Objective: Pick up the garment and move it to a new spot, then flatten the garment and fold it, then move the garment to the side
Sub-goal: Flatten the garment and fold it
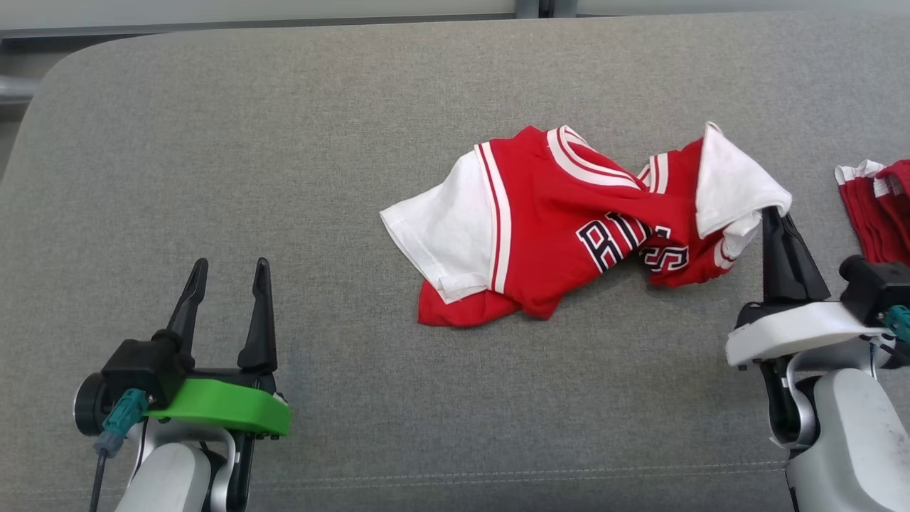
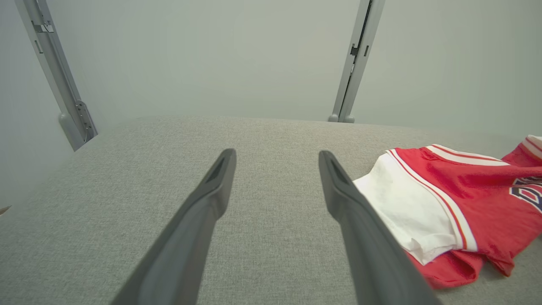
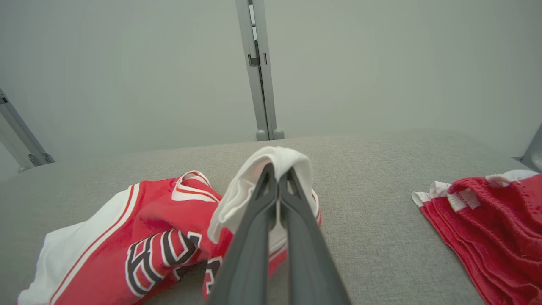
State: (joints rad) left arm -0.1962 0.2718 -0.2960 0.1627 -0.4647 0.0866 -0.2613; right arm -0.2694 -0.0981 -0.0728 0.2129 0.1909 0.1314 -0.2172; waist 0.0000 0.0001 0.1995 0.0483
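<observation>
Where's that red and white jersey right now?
In the head view the jersey lies crumpled on the grey cushion, right of centre; the robot's right fingers pinch its white end, and a pile of red cloth sits beyond, at the right edge.

The garment point(image 1: 569, 220) lies crumpled on the tabletop point(image 1: 284, 142) ahead of me, right of centre. My left pincer point(image 1: 231, 264) sits well apart to its left, nearer me; my right pincer point(image 1: 772, 212) pinches its right end. A folded stack point(image 1: 878, 213) lies farther right, just beside that pincer.
</observation>
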